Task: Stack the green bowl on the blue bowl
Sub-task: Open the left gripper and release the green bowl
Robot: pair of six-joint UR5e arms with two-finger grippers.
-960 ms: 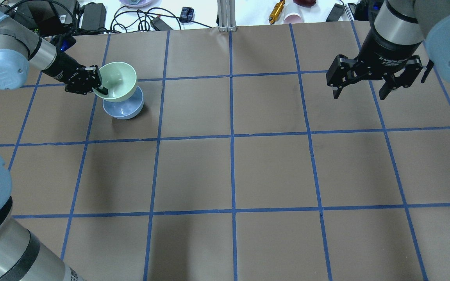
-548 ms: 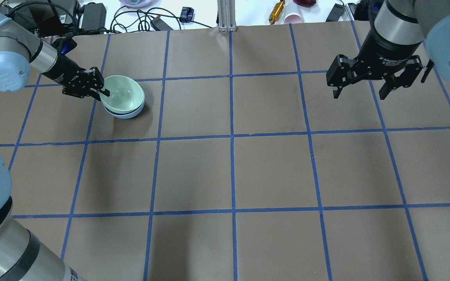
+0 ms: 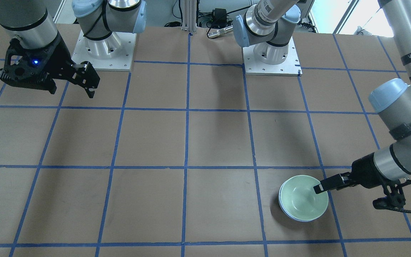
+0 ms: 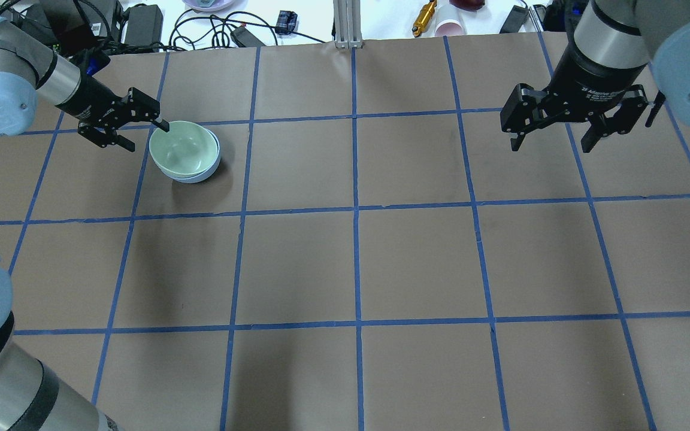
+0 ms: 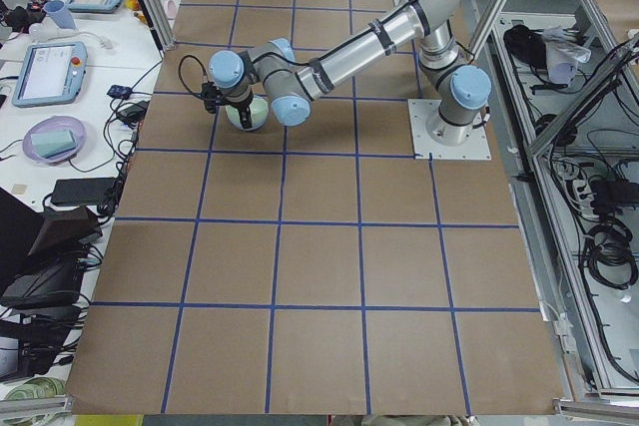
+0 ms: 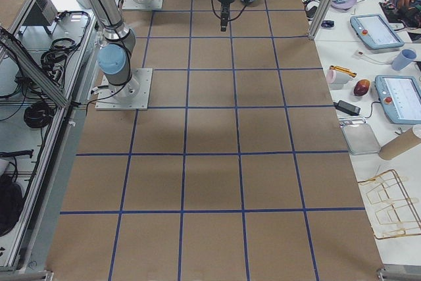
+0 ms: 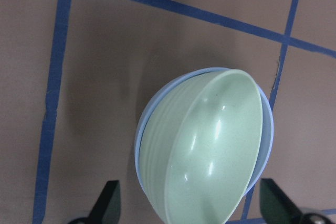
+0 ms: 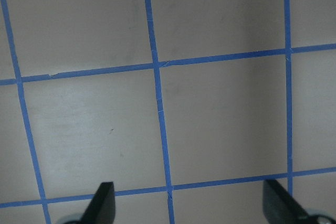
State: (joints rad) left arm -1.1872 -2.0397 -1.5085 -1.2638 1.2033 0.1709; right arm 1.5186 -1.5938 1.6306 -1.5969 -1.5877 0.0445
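Here you have the green bowl (image 4: 183, 149) nested in the blue bowl (image 4: 198, 177), far left; left gripper (image 4: 146, 137) spread at its rim, right gripper (image 4: 551, 143) spread, far right.

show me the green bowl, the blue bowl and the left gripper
green bowl (image 4: 182, 149): overhead view, inner floor.
blue bowl (image 4: 195, 178): overhead view, outer wall showing below the green rim.
left gripper (image 4: 147, 137): overhead view, midway between its open fingertips.

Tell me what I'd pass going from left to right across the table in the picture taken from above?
left gripper → green bowl → right gripper
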